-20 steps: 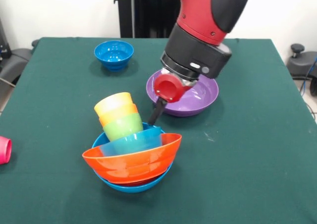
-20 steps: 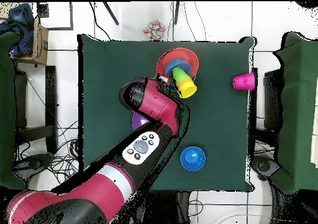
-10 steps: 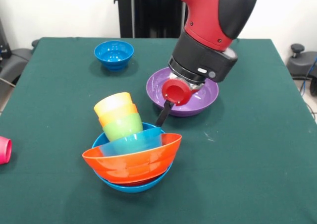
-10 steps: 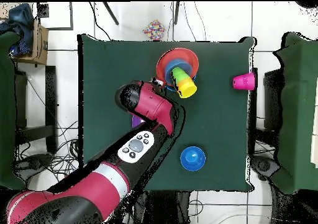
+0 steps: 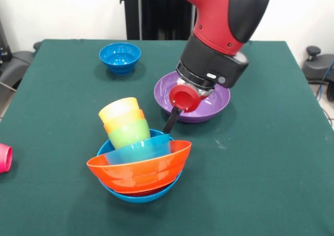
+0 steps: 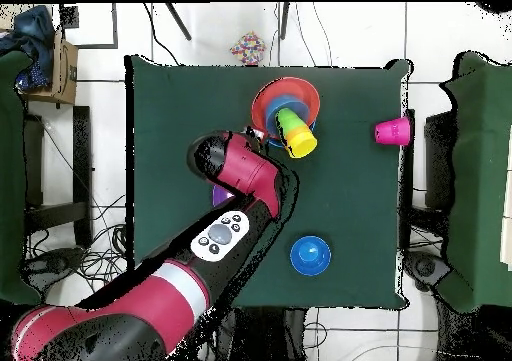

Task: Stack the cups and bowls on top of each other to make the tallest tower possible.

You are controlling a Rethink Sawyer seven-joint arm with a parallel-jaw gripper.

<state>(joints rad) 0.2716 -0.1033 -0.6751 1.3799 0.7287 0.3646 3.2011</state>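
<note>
The tower (image 5: 138, 157) leans, its cups' (image 5: 124, 122) mouths tipped up-left in front view; I cannot tell the fingers' state.

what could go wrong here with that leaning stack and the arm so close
1. The tower already leans: its green, orange and yellow cups tilt sideways out of the tilted bowls, so a light knock could spill them.
2. The pincer hangs beside the tower's rim, in front of the purple bowl; a sideways move could clip either.
3. The pink cup lies at the table's edge and may roll off before it is stacked.
</note>
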